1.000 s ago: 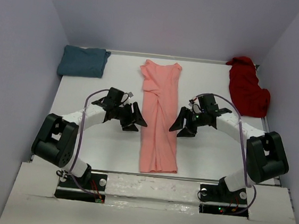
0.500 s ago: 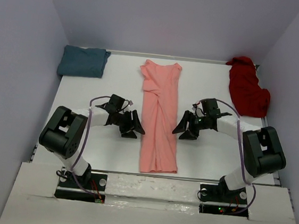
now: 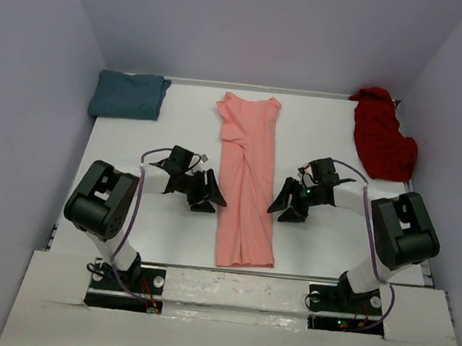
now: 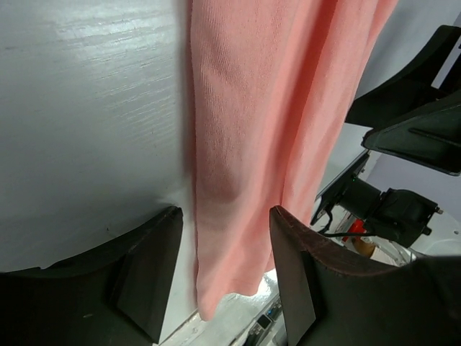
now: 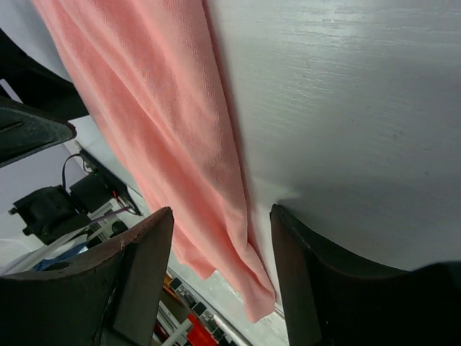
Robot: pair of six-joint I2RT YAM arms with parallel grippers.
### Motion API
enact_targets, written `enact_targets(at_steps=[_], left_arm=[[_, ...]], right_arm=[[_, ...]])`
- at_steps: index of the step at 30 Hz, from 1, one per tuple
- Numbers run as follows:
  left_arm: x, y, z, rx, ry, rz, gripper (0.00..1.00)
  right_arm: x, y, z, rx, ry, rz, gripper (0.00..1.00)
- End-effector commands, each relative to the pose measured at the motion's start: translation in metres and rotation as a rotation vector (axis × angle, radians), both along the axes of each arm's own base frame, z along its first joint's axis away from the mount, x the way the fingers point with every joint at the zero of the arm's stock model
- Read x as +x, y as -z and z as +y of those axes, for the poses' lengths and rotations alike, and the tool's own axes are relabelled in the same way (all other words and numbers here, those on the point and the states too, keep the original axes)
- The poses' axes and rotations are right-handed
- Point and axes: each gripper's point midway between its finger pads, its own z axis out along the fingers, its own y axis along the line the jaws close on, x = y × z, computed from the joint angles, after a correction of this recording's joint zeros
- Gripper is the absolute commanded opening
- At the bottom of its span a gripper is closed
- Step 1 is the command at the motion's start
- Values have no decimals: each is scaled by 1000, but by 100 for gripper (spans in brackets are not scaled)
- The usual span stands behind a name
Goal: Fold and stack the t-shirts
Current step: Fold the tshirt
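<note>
Pink shirt (image 3: 247, 175) lies in a long strip
Left gripper (image 3: 210, 197), right gripper (image 3: 282, 210) gape at its edges, seemingly not touching

The scene is lit evenly and fairly brightly from above. In the top view the white table (image 3: 188, 111) is rendered without harsh glare, and only short, soft shadows are cast beneath the arms. In both wrist views a mild sheen is picked up along the table's grain, and a dark shadow band is thrown beside the edge of the salmon-pink shirt (image 4: 245, 144). The left gripper's fingers (image 4: 144, 267) are left dark (surface detail is lost in the black) and slightly soft.
</note>
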Motion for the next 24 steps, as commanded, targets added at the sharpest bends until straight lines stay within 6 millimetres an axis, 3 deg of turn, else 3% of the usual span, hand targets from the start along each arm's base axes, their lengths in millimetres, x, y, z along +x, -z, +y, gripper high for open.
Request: enact_targets(at_steps=[1,10,16,22,24], left_arm=[[-8,22,10,75,1,30,65],[-6,31,5,117,21,45,63],[-8,37,7,152,27,63,59],[-16,43,10,168,41,95,31],[-17,44,12,178,42,99,26]], right_arm=[[10,14,-8,-57,20,-32,63],[16,22,-5,-57,23,-17,59],[16,26,-6,-62,25,-8,50],[15,31,-7,-76,32,7,26],[15,32,-7,-77,31,8,11]])
